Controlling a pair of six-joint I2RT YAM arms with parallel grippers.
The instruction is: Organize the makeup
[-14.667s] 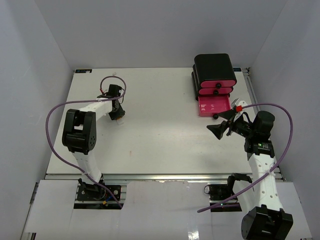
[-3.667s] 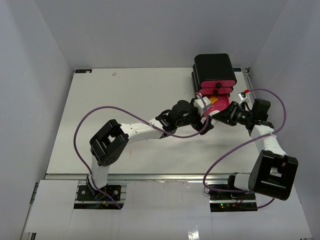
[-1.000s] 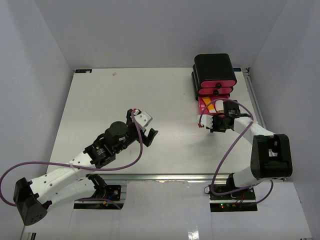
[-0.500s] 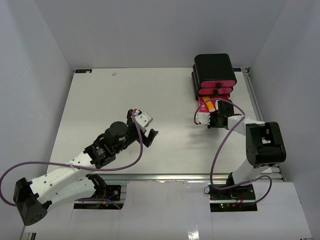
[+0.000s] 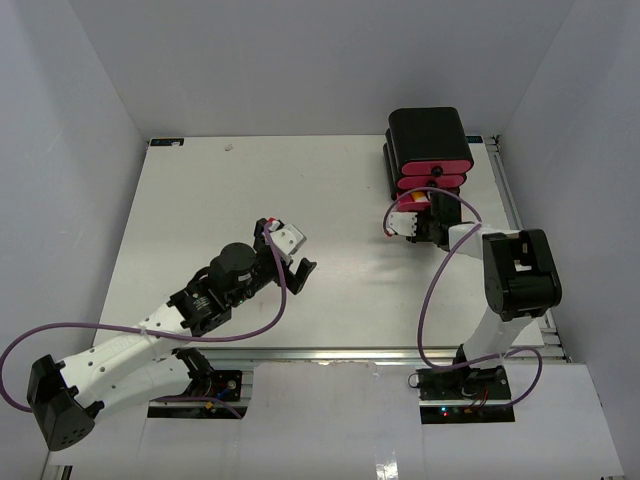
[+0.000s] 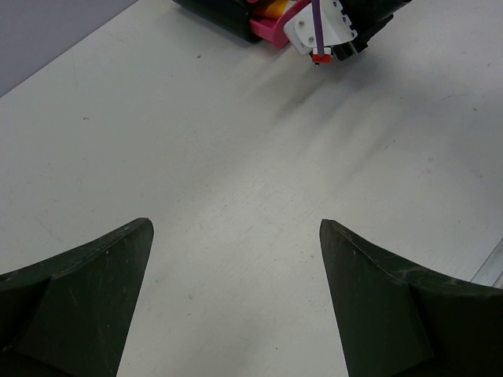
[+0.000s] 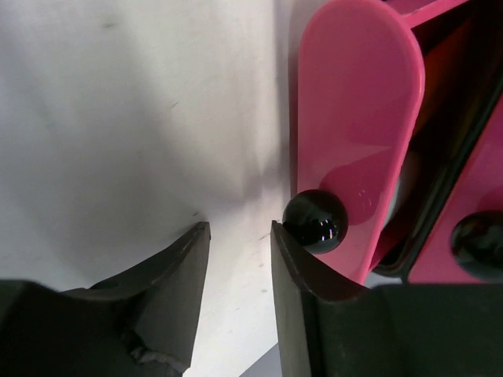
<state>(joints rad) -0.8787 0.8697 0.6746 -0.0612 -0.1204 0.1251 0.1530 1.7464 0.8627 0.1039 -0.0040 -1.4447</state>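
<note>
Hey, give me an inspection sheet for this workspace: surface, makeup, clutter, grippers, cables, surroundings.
Surface: white table, faint scuff marks.
Job's things: orange tube lies in the lowest pink drawer of the black box; the drawer is partly out. A pale item lies beside it.
Clutter: tiny pale speck near the far edge, too small to identify.
Grippers: left gripper wide open, empty, above the table. Right gripper has jaws slightly apart, empty, beside the drawer's round black knob.
Cables: a purple cable loops off each arm.
Surroundings: plain grey walls on three sides.
</note>
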